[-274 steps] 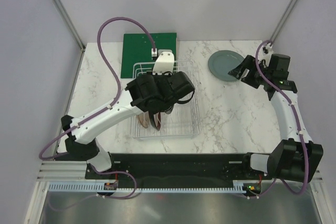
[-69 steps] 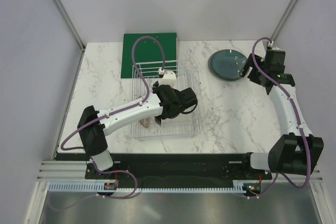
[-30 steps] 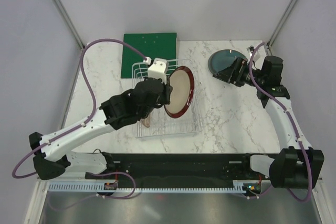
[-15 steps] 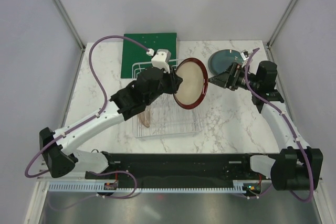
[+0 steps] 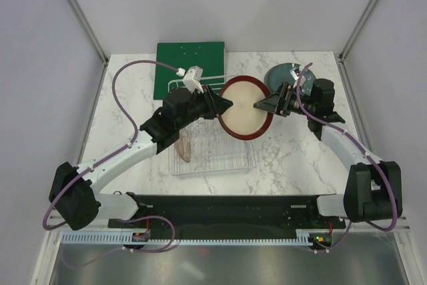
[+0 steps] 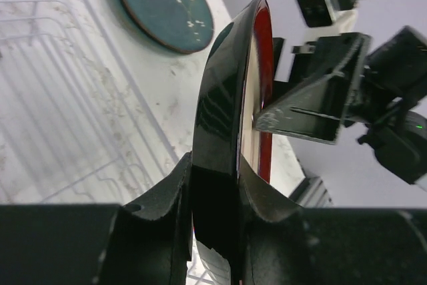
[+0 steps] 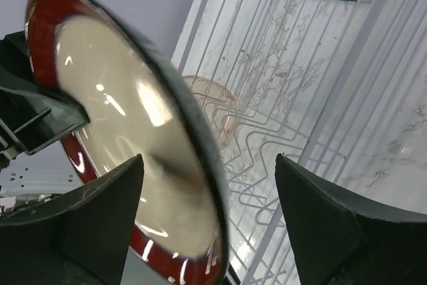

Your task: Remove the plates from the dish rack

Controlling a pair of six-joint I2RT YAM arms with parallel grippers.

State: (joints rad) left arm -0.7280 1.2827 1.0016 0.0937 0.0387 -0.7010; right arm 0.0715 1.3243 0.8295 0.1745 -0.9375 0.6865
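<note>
My left gripper (image 5: 222,103) is shut on the left rim of the maroon-rimmed plate (image 5: 245,108) and holds it tilted in the air, just right of the white wire dish rack (image 5: 215,159). In the left wrist view the plate (image 6: 227,111) is edge-on between my shut fingers. My right gripper (image 5: 264,106) is open, its jaws straddling the plate's right rim (image 7: 127,131) and starting to close. The brownish-pink plate (image 5: 183,146) stands in the rack and also shows in the right wrist view (image 7: 208,101). The dark teal plate (image 5: 281,73) lies on the table behind my right arm. The pale grey-green plate is not visible.
The green board (image 5: 189,58) lies flat behind the rack. The marble table (image 5: 293,151) is bounded by grey walls at the left, back and right. The left arm's purple cable arcs over the table's left part.
The left arm has carried the maroon-rimmed plate a little further right and back. The right gripper has moved left until its open jaws straddle the plate's right rim.
</note>
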